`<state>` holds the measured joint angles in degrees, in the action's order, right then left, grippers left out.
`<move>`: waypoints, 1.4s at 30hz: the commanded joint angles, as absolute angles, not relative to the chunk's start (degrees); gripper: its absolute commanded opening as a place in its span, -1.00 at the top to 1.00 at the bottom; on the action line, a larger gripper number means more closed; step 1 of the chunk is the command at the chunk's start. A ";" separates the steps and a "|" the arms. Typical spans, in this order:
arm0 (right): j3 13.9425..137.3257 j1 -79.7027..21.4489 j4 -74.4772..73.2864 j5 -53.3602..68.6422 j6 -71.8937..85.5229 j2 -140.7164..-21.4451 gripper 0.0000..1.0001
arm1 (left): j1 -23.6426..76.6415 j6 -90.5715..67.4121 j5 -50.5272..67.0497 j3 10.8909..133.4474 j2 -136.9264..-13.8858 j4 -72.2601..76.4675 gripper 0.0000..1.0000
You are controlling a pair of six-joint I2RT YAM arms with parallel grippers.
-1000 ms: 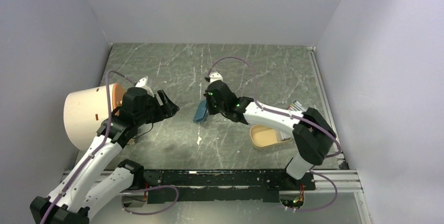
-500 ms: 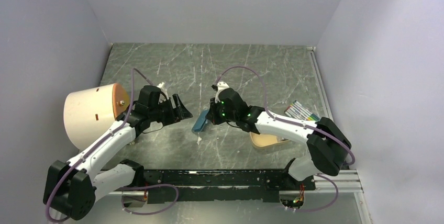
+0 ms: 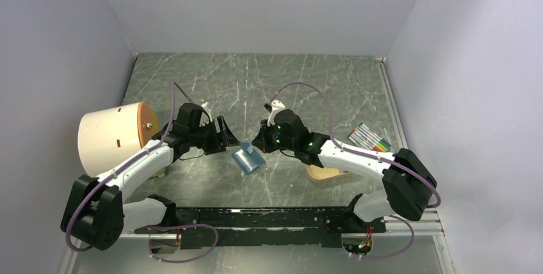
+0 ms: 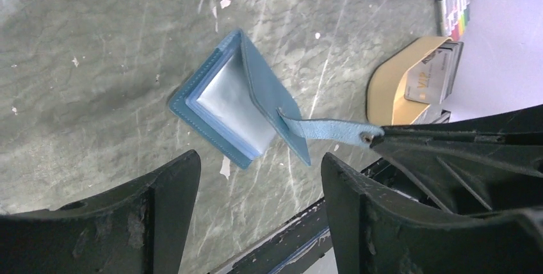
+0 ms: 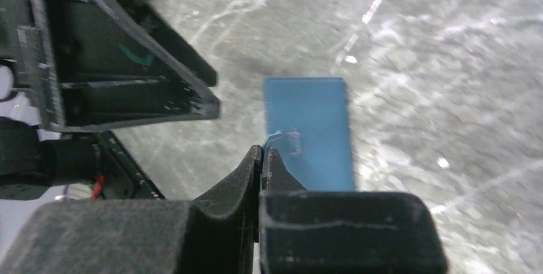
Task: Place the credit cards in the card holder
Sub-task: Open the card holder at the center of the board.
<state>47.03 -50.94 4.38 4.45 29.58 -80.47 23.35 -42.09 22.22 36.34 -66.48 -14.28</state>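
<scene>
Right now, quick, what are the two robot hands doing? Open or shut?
Left gripper: open, holding nothing.
Right gripper: shut on the snap tab of the card holder.

We counted one card holder [image 3: 248, 158], one tray [image 4: 394, 85] at the near right and one marker pack [image 3: 369, 137] beyond it. One pale drum [image 3: 109, 139] lay at the left. In the tray we made out at least two cards [image 4: 428, 82]; their exact number we could not tell. There were two grippers: the left gripper [image 3: 228, 139] and the right gripper [image 3: 259, 143].
</scene>
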 commanded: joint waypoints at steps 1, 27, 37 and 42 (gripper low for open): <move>42.74 -48.12 1.82 0.11 29.54 -76.90 1.00 | 23.55 -41.85 21.65 36.73 -68.52 -13.78 -0.46; 34.89 -33.92 6.74 20.40 33.62 -69.66 1.00 | 26.29 -45.63 35.61 37.73 -82.79 4.84 -0.60; 32.10 -34.19 13.98 26.33 38.34 -69.32 1.00 | 27.74 -45.96 41.31 34.63 -86.11 15.59 -0.71; 32.33 -34.18 15.12 27.10 39.13 -70.06 1.00 | 28.34 -43.13 39.94 37.28 -87.56 11.45 -0.75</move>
